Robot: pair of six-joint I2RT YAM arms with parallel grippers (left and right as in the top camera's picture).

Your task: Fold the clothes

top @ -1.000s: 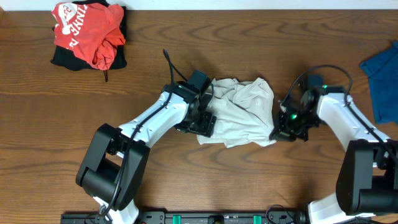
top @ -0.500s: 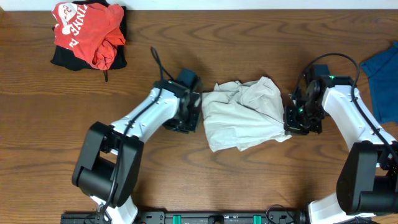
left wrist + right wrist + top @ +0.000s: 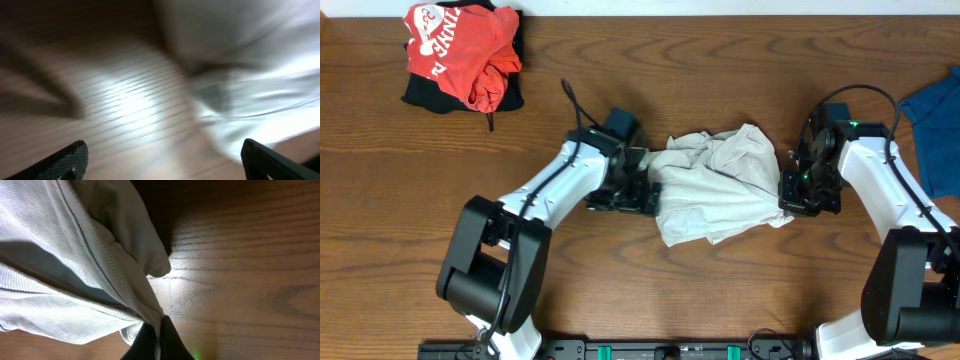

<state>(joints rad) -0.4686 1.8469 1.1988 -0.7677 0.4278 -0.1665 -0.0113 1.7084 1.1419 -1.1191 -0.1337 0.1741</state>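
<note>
Shirt (image 3: 720,185), pale beige and crumpled, lies in the middle of the worktop (image 3: 650,290), not yet flattened. Over the last second it has slid toward 3 o'clock, drawn by the right end effector (image 3: 798,192), whose fingers are clamped on a pinch of fabric at its 3 o'clock edge. The left end effector (image 3: 645,190) has let go, backed off and returned to the 9 o'clock edge, jaws spread wide and empty. I judge this a re-grip for spreading. The fabric is thin, finely ribbed knit, deeply creased, with a stitched seam.
</note>
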